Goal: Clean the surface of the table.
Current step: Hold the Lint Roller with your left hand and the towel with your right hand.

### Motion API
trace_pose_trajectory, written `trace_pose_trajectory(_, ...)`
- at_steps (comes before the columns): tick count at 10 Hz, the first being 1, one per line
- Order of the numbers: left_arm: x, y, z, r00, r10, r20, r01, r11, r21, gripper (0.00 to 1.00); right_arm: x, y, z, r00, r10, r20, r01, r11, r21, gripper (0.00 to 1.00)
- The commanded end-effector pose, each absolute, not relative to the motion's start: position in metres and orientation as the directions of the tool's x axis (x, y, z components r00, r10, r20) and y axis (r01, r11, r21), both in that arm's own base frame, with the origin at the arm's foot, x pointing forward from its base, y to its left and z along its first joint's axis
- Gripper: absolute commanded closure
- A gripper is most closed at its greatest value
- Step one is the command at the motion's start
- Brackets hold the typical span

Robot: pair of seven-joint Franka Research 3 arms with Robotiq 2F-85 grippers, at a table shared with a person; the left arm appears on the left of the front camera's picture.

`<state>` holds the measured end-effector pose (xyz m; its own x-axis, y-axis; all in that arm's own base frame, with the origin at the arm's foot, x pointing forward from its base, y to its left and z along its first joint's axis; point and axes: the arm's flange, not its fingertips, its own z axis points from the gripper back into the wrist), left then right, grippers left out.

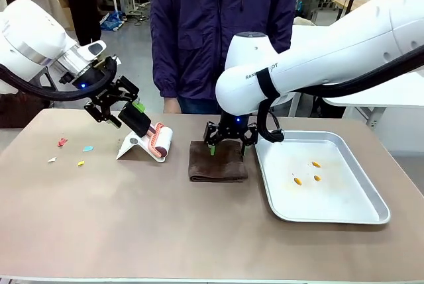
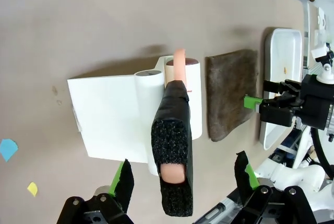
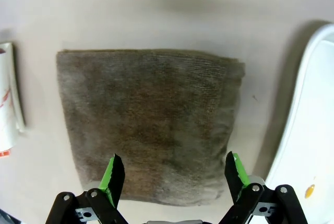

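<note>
Two of mine: both open.
Left claw [image 2: 183, 165]: spread either side of lint roller handle [image 2: 172, 130], not touching.
Right claw [image 3: 173, 164]: over brown cloth [image 3: 146, 119] on tabletop [image 1: 132, 218].

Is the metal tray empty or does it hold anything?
Not empty: the metal tray holds three small orange bits on its otherwise bare floor.

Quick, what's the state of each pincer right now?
Left pincer: open, straddling the lint roller's black foam handle, not gripping.
Right pincer: open, above the folded brown cloth.
</note>
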<state>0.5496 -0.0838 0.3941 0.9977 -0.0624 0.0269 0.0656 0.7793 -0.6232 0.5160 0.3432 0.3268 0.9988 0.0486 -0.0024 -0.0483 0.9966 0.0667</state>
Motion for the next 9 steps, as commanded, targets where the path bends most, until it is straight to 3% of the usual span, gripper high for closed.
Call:
trace_pose_trajectory(1, 0.541, -0.083, 0.395, 0.998, -0.062, 0.023, 0.063, 0.785, -0.616, 0.0, 0.517, 0.347, 0.327, 1.0, -0.007, 0.002, 0.007, 0.999, -0.042, 0.0)
trace_pose_trajectory(5, 0.541, -0.083, 0.394, 0.998, -0.057, 0.025, 0.061, 0.783, -0.619, 0.0, 0.52, 0.35, 0.311, 0.997, -0.059, 0.045, 0.065, 0.986, -0.157, 0.0)
trace_pose_trajectory(9, 0.542, -0.084, 0.395, 0.998, -0.055, 0.039, 0.067, 0.78, -0.623, 0.0, 0.525, 0.348, 0.303, 0.997, -0.075, 0.029, 0.078, 0.991, -0.113, 0.0)
